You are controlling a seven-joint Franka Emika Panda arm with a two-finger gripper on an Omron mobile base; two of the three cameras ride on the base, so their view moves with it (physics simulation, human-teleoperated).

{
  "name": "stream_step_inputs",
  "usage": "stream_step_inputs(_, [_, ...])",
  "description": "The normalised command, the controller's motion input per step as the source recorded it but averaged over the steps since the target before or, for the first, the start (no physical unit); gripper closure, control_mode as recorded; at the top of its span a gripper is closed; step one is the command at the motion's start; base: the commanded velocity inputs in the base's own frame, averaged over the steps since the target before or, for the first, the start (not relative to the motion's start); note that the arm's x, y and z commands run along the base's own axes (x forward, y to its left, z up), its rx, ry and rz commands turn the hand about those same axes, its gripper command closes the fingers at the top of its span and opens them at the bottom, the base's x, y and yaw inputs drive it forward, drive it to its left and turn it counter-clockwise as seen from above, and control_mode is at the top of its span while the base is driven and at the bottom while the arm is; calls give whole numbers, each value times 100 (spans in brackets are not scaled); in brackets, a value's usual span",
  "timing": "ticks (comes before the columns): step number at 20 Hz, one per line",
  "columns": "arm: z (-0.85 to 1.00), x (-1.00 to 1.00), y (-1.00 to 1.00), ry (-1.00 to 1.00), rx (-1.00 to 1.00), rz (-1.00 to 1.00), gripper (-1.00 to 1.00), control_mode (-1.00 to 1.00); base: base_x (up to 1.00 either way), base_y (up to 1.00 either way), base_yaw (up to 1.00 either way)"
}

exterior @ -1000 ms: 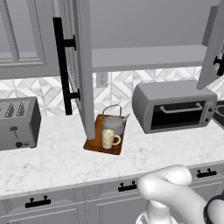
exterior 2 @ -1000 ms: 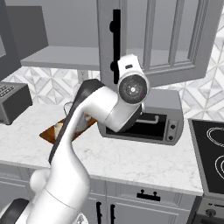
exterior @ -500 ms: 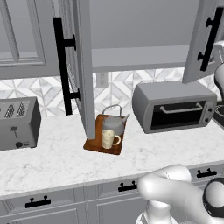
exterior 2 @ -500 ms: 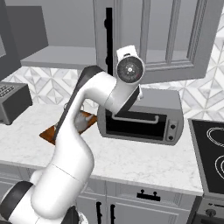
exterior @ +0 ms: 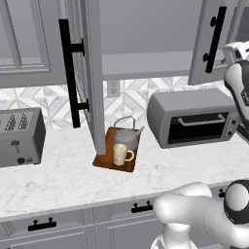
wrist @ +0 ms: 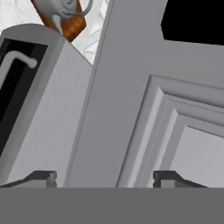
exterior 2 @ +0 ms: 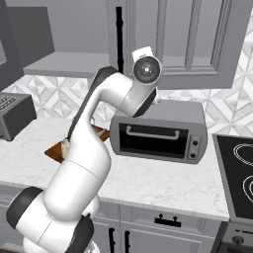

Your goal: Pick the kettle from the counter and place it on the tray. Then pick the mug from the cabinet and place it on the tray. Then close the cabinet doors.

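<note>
- The tray point(exterior: 113, 160) lay on the worktop point(exterior: 58, 182), just left of the toaster oven point(exterior: 192, 124) and well right of the toaster point(exterior: 19, 138).
- The kettle point(exterior: 125, 138) stood upright on the back half of the tray, its wire handle arched over it and its spout towards the toaster oven.
- The mug point(exterior: 120, 154) stood upright on the tray just in front of the kettle, handle to the toaster-oven side; I could not tell whether mug and kettle touched.
- Above the tray, the cabinet point(exterior: 146, 63) stood open, showing its plain grey shelf.
- The left cabinet door point(exterior: 90, 73) was swung out towards the camera, its edge hanging above the tray's left end and its long black handle point(exterior: 70, 73) on the toaster side.
- The right cabinet door point(exterior: 214, 41) stood above the toaster oven, partly open, with its black bar handle point(exterior: 215, 39) facing out.
- The arm's wrist point(exterior 2: 146, 74) was raised above the toaster oven, close against the face of that right door.
- In the hand view the claw point(wrist: 105, 178) was open, its two dark fingertips point(wrist: 41, 177) spread wide with nothing between them.
- Right in front of the fingertips was the grey panelled face of the right door point(wrist: 144, 109); whether they touched it I could not tell.
- In the same view the toaster oven's top point(wrist: 43, 105) sat beside the door, and the kettle point(wrist: 59, 6) and a corner of the tray point(wrist: 72, 24) lay beyond it.
- A stove point(exterior 2: 239, 173) sat on the far side of the toaster oven from the tray.
</note>
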Motion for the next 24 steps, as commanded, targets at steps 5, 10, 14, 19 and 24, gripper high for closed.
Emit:
stream_step_inputs(5, [-10,65,0,0,0,0,-100,-100,0,0,0])
stream_step_inputs(10, [-7,65,0,1,0,0,-100,-100,0,0,0])
stream_step_inputs(14, [-5,68,0,2,0,0,-100,-100,0,0,0])
stream_step_inputs(19, [-30,50,-3,0,-1,0,-100,-100,0,0,0])
stream_step_inputs(24, [-88,-1,-21,4,0,0,-100,-100,0,0,0])
